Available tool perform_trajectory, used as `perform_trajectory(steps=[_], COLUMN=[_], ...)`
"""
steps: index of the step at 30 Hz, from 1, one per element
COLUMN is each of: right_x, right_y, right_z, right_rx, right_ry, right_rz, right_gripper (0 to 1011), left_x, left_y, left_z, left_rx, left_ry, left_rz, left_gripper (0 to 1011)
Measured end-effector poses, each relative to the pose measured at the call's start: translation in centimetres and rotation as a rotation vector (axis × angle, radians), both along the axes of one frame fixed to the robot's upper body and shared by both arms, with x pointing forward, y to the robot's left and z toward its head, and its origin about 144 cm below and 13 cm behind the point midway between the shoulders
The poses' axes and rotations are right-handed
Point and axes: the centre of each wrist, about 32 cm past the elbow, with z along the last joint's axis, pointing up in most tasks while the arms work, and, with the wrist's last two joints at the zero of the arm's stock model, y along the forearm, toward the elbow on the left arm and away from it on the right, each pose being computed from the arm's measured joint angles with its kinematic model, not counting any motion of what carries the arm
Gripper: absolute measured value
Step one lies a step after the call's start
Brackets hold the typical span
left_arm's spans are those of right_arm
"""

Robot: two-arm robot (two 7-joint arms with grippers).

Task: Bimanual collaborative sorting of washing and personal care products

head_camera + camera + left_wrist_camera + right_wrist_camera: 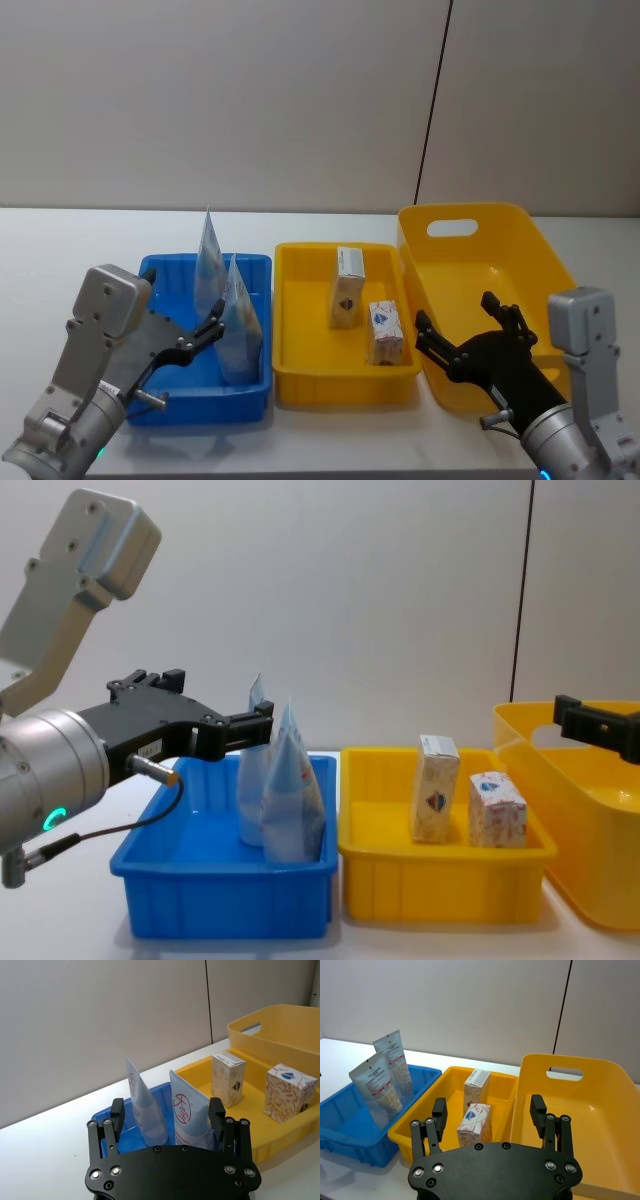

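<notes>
White table (40, 250): 2 pouches (240, 325) stand just beyond your left gripper (167, 1112), fingers spread; 2 boxes (347, 290) beyond your right gripper (488, 1106), spread too.

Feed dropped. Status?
Left claw open by pale blue plastic pouches in blue bin. Right claw open near yellow tub. Cream cardboard boxes in yellow tray. Nothing blocking.

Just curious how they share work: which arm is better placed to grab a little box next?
Probably right. The right gripper, fingers open, hovers by the yellow tray, close to the nearer box. The left gripper, also open, is over the blue bin by the pouches.
</notes>
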Motion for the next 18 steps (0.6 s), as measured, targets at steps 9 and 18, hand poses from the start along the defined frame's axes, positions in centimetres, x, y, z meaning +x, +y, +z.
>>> perform_trajectory(steps=[9,18], right_x=[0.0,0.0], right_y=[0.0,0.0], right_z=[0.0,0.0], right_rx=[0.0,0.0], right_ry=[0.0,0.0], right_rz=[0.0,0.0], right_gripper=[1003,1003], left_x=[0.0,0.04], left_y=[0.0,0.02], left_z=[0.0,0.0], left_rx=[0.0,-0.005], left_ry=[0.0,0.003], left_rz=[0.0,-0.002], left_gripper=[1001,1001])
